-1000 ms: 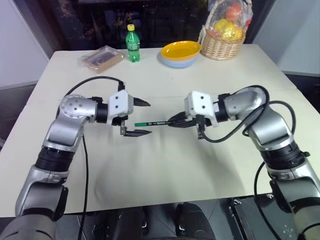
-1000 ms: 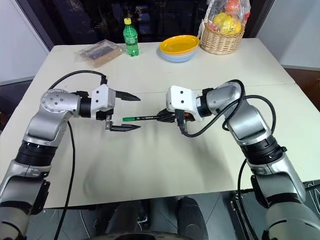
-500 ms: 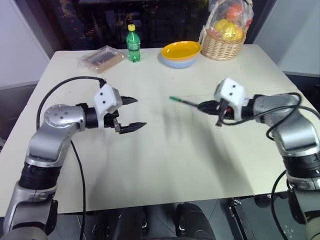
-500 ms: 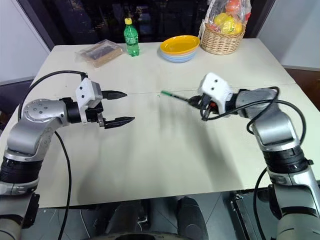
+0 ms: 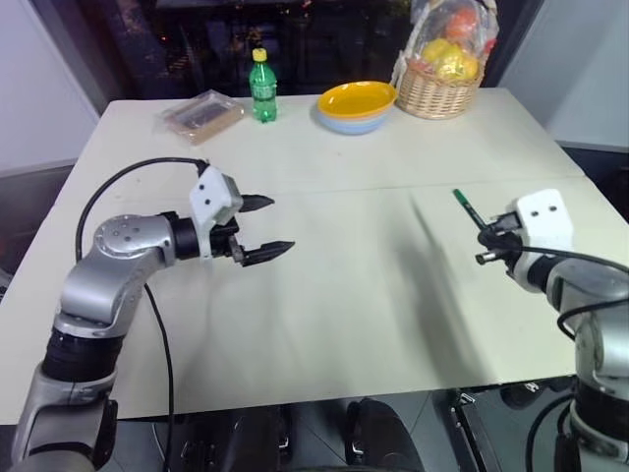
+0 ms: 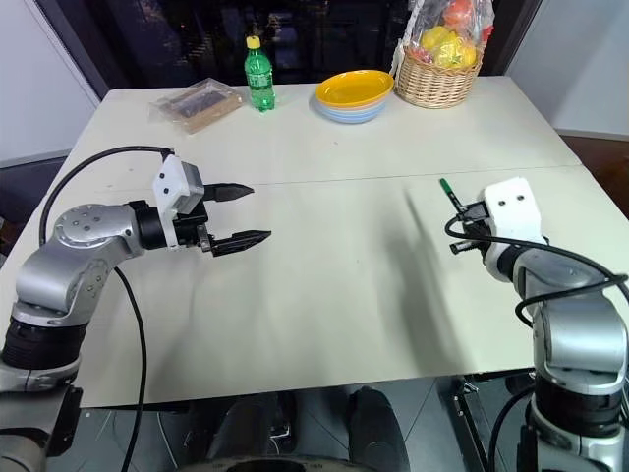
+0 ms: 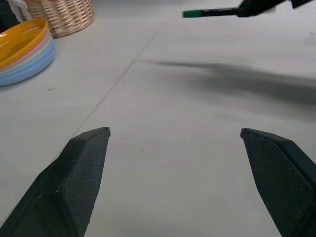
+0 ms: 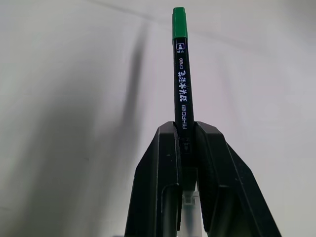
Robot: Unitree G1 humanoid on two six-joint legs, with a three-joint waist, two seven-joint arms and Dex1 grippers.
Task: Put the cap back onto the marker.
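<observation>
Clamping the marker [image 8: 183, 84] low on its dark barrel, the right gripper [image 8: 184, 132] has its fingers closed tight; the cap [image 8: 179, 22] sits on the marker's far end, above the worktop [image 5: 354, 285]'s right side; the left gripper [image 5: 267, 227] hangs over the left side, fingers spread wide, empty.

white table [image 5: 334, 324]; far edge, left to right: wrapped brown packet [image 5: 200, 114], green bottle with yellow cap [image 5: 260, 86], stacked bowls, yellow on top [image 5: 356, 104], wicker basket of wrapped fruit [image 5: 438, 69].
</observation>
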